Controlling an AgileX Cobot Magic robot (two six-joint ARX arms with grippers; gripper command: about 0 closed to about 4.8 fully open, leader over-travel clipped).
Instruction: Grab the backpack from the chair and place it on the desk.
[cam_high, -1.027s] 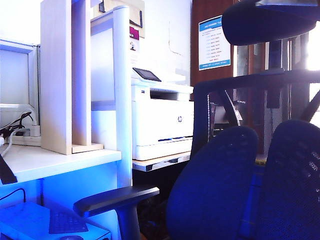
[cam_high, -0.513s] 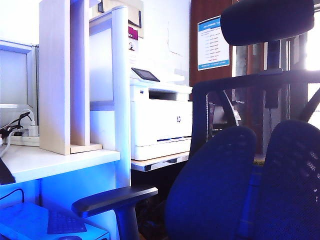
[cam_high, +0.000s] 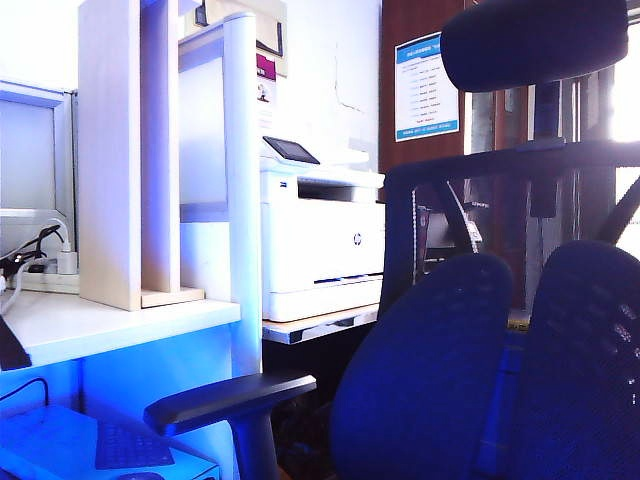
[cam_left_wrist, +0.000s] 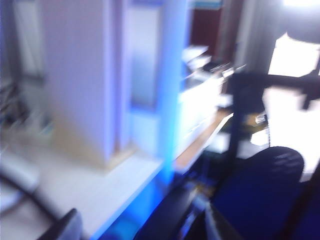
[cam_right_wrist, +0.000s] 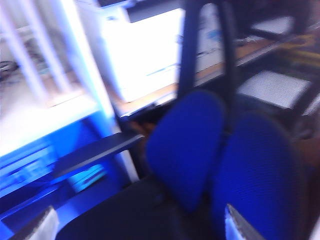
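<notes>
1. The chair (cam_high: 480, 360) fills the right half of the exterior view, with its two rounded back pads facing the camera, the headrest (cam_high: 530, 40) above and one armrest (cam_high: 230, 395) reaching toward the desk (cam_high: 110, 320).
2. The backpack cannot be found in any view. It is not on the part of the seat the right wrist view shows, nor on the stretch of white desk top in sight, so where it sits cannot be told.
3. The left end effector (cam_left_wrist: 140, 231) appears only in its own badly blurred wrist view. Two dark fingertips (cam_left_wrist: 65, 227) stand apart with nothing between them, so it is open and empty. It looks across the desk edge toward the chair.
4. The right end effector (cam_right_wrist: 140, 226) is spread wide, its pale fingertips (cam_right_wrist: 46, 225) far apart and holding nothing. It faces the chair's back pads (cam_right_wrist: 190, 145) and dark seat, likely because a bulky bag needs a broad opening.
5. Neither arm enters the exterior view.
6. On the desk, a pale wooden upright (cam_high: 110, 150) and a cable cluster (cam_high: 40, 262) occupy the rear, leaving the front strip as the sensible landing spot.
7. The printer (cam_high: 320, 240) sits on a separate wood-edged top behind the chair, which is not the target surface.
</notes>
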